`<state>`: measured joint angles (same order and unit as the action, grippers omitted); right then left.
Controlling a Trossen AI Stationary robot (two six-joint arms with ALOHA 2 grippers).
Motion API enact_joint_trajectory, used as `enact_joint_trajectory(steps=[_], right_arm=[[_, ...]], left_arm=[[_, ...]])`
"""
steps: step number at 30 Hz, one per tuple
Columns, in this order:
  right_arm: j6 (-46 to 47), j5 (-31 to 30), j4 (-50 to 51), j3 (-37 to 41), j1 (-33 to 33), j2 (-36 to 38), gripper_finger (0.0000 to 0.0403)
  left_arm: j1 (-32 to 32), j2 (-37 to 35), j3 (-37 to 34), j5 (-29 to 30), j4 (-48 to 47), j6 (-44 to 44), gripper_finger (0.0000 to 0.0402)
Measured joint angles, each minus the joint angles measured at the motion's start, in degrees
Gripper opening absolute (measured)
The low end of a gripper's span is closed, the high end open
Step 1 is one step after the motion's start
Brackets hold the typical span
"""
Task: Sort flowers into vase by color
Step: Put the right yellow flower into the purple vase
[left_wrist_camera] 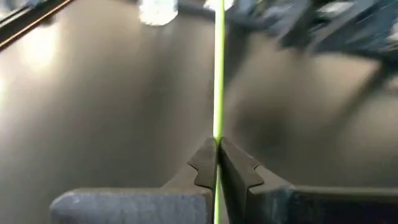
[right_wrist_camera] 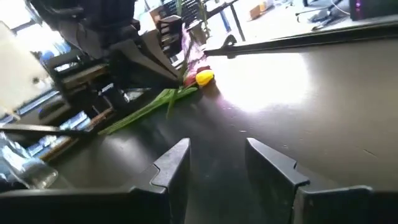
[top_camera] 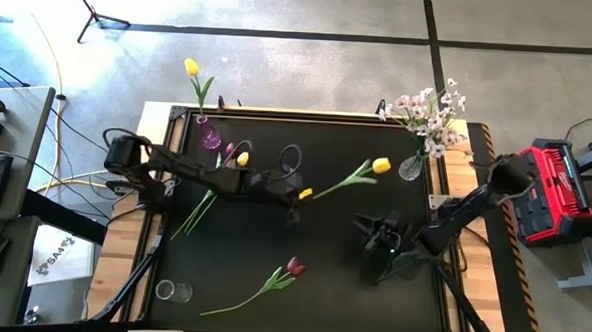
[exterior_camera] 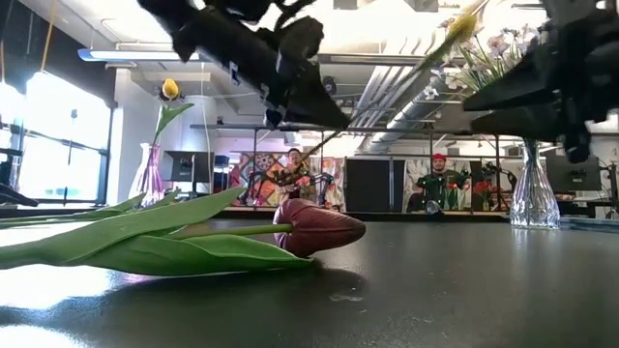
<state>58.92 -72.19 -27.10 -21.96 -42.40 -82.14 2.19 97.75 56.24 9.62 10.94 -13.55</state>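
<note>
- Above the middle of the table, lifted clear of the top: one yellow tulip (top_camera: 380,166), its thin stem pinched between the shut fingers of the left gripper (left_wrist_camera: 217,146), head pointing toward the clear vase (top_camera: 411,169) of pale blossoms (top_camera: 430,112).
- Likely best target: the purple vase (top_camera: 209,135) at the back left corner, already holding another yellow tulip (top_camera: 191,67).
- Grip firm, near the stem's lower end by the look of it; expect sway in the head, so travel slowly.
- Swing the cut end downward before reaching the narrow mouth.
- Come in from above, without brushing the standing bloom or tipping the vase.
- Pass high over the loose tulips (top_camera: 238,155) lying just beside that vase.
- Leave the right gripper (top_camera: 378,235), fingers apart and empty, low and right of centre, out of the path.
- Dark red tulip (top_camera: 292,268) flat near the front edge: for a later turn.
</note>
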Motion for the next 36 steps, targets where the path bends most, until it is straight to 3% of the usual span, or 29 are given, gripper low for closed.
enact_joint_trajectory(steps=[5,9,12,23,36], right_arm=[[-20.0,6.9,-19.1,-0.1,4.7,-4.8,0.0140],[-35.6,14.8,-32.4,-0.1,7.6,-5.3,0.0140],[-43.2,17.4,-38.4,-0.2,9.2,-5.1,0.0140],[-47.6,31.1,-40.4,-0.2,13.3,-5.1,0.0136],[-51.5,36.3,-42.9,-0.2,15.9,-5.1,0.0046]], left_arm=[[3.4,1.5,-5.1,0.0,14.9,1.4,0.0000],[5.5,2.7,-5.9,1.4,19.5,3.0,0.0000],[7.1,3.5,-5.9,2.1,21.3,4.4,0.0000],[9.6,4.7,-5.9,2.2,26.5,6.8,0.0000],[9.5,4.8,-5.9,2.2,26.2,7.8,0.0000]])
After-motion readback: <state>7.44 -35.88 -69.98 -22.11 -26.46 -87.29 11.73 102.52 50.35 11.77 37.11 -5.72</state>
